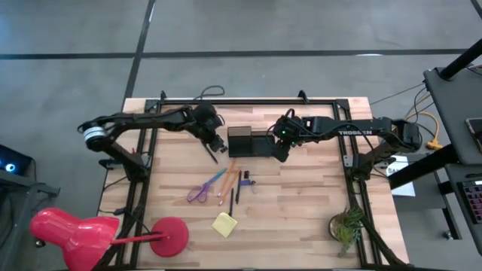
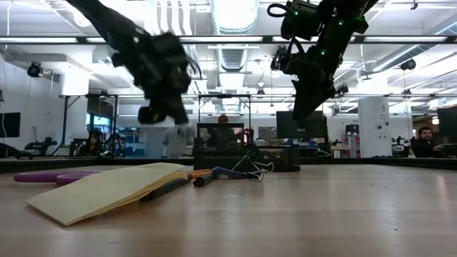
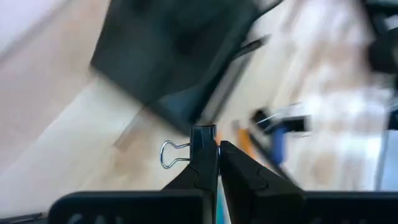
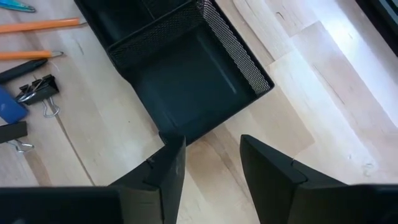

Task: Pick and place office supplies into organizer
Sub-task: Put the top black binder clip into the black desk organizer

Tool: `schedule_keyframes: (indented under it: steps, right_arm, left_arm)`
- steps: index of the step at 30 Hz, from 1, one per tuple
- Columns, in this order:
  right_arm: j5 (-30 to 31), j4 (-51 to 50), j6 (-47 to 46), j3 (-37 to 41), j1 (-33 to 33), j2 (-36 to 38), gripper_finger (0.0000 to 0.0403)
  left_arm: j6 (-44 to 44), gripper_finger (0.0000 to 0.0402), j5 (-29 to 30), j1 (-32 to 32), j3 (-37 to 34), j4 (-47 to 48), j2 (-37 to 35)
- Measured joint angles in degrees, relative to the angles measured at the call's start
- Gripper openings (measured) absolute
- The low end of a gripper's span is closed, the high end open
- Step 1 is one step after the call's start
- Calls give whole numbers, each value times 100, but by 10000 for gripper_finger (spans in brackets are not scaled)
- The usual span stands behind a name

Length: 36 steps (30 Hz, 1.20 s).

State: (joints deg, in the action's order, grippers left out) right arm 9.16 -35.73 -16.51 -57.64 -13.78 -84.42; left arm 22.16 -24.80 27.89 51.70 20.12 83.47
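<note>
The black mesh organizer [image 1: 251,141] stands on the table's far middle. My left gripper [image 3: 217,148] hovers just left of it [image 1: 216,145], shut on a small dark binder clip [image 3: 203,134]. My right gripper [image 4: 211,149] is open above the organizer's right end [image 4: 186,74], touching nothing. On the wood nearer the front lie the purple-handled scissors [image 1: 200,190], orange and black pens [image 1: 230,178], another dark clip [image 1: 249,181] and the yellow sticky-note pad [image 1: 224,223]. My left gripper pinches the binder clip's black body [image 3: 203,132] between the free ends of its two fingers [image 3: 200,168]. One silver wire handle [image 3: 169,154] sticks out sideways past the fingers. The clip is lifted clear of the table, which the low view shows under the gripper [image 2: 163,111].
A red lamp-like object [image 1: 90,233] lies at the near left corner and a green plant [image 1: 347,224] at the near right. A dark frame [image 1: 135,165] runs along the table's sides and far edge. People sit in the room beyond [image 2: 426,139].
</note>
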Motion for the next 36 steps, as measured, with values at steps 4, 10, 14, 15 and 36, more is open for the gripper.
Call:
schedule_keyframes:
  steps: [4, 10, 14, 15, 36]
  right_arm:
    - [1, 30, 2, 1, 0, 0, 145]
    - [1, 131, 12, 2, 0, 0, 144]
    - [-1, 154, -9, 2, 0, 0, 141]
    - [-1, 149, -31, 2, 0, 0, 142]
    - [-10, 126, -189, 2, 0, -2, 143]
  left_arm:
    - [-35, 0, 228, -91, 43, -106, -440]
    - [-425, 0, 278, -303, 35, -922, -238]
    - [-479, 0, 271, -519, 27, -1483, 267]
    - [-473, 0, 290, -550, 27, -1545, 399]
    - [-415, 8, 1598, -805, 188, -658, 821]
